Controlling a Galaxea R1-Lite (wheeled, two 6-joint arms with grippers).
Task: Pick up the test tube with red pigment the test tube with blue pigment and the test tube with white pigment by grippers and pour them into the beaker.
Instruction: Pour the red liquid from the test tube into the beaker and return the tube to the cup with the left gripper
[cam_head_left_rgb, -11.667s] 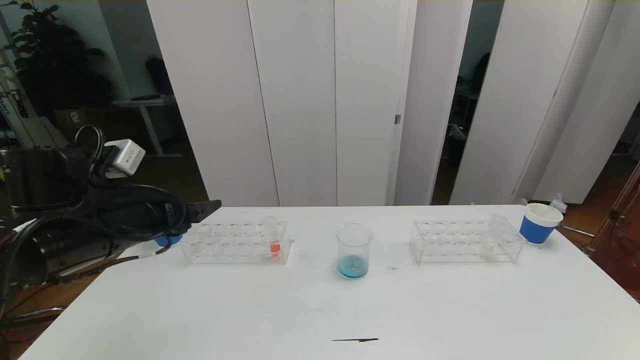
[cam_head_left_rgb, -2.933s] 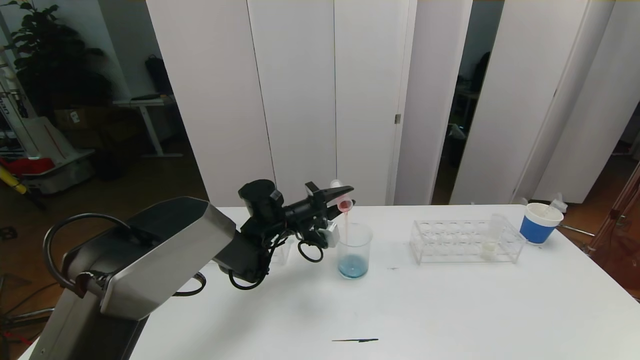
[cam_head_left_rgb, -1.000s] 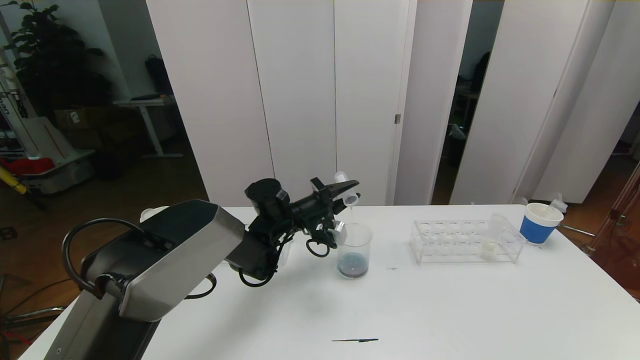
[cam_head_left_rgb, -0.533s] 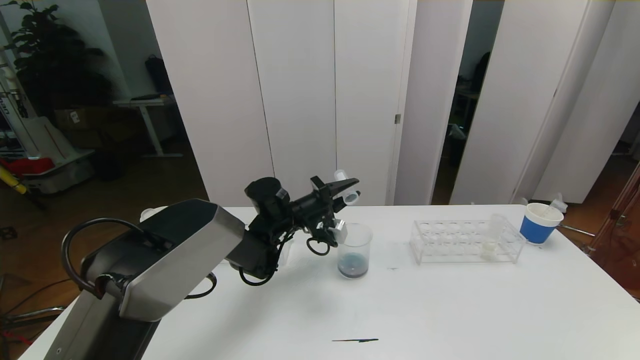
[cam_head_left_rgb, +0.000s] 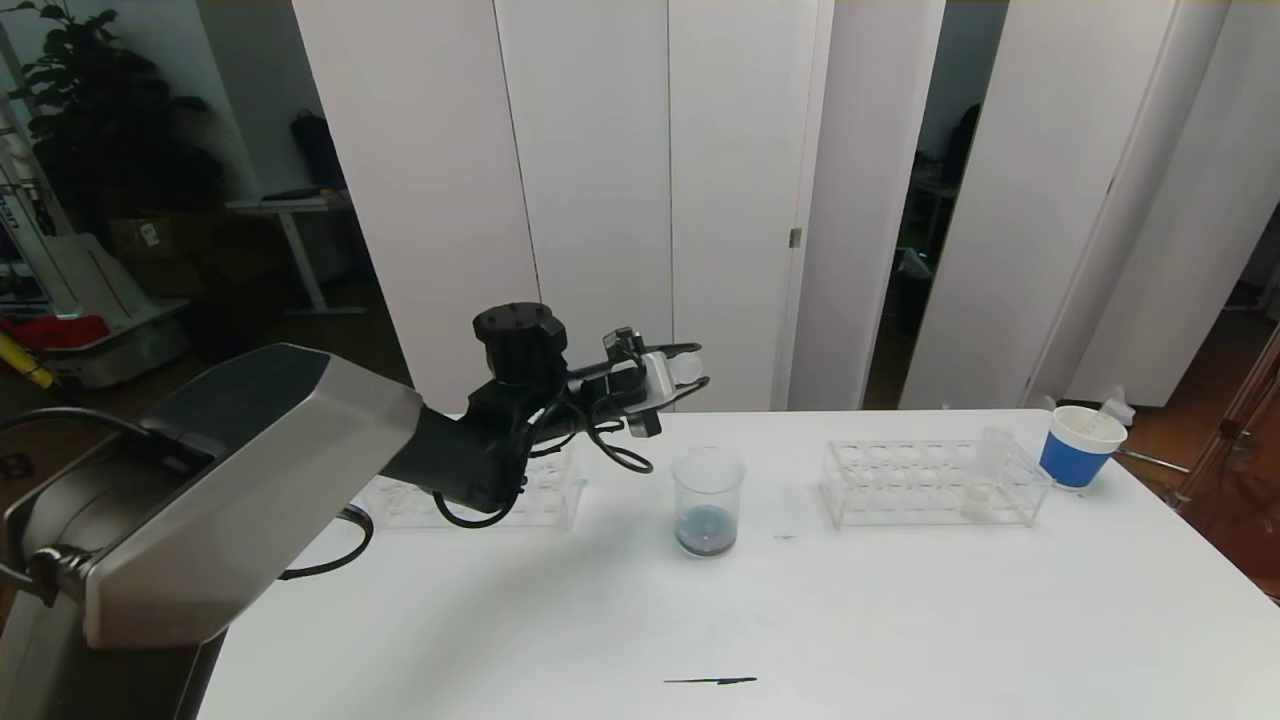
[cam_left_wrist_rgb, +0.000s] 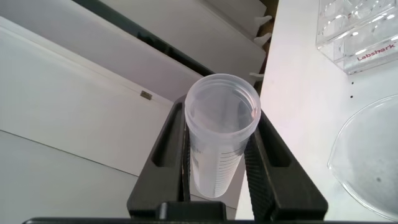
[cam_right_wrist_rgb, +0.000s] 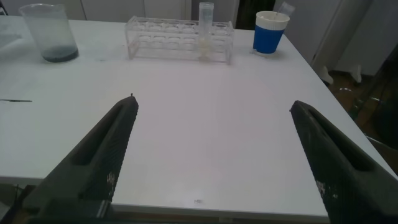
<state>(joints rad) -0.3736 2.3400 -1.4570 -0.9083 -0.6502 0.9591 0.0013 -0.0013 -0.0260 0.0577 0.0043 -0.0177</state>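
L gripper (cam_head_left_rgb: 685, 372) pinches an emptied test tube (cam_left_wrist_rgb: 219, 134), held above the table (cam_head_left_rgb: 800, 620) near its far edge, just left of the beaker (cam_head_left_rgb: 708, 500). Beaker holds dark bluish liquid, mid-table. White-pigment tube (cam_head_left_rgb: 985, 472) stands in rt rack (cam_head_left_rgb: 930, 485). R gripper (cam_right_wrist_rgb: 211, 155) spread wide, near front edge.

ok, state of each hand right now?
Left hand: closed on an emptied clear test tube, up beside the beaker.
Right hand: open, holding nothing, low over the near table edge.
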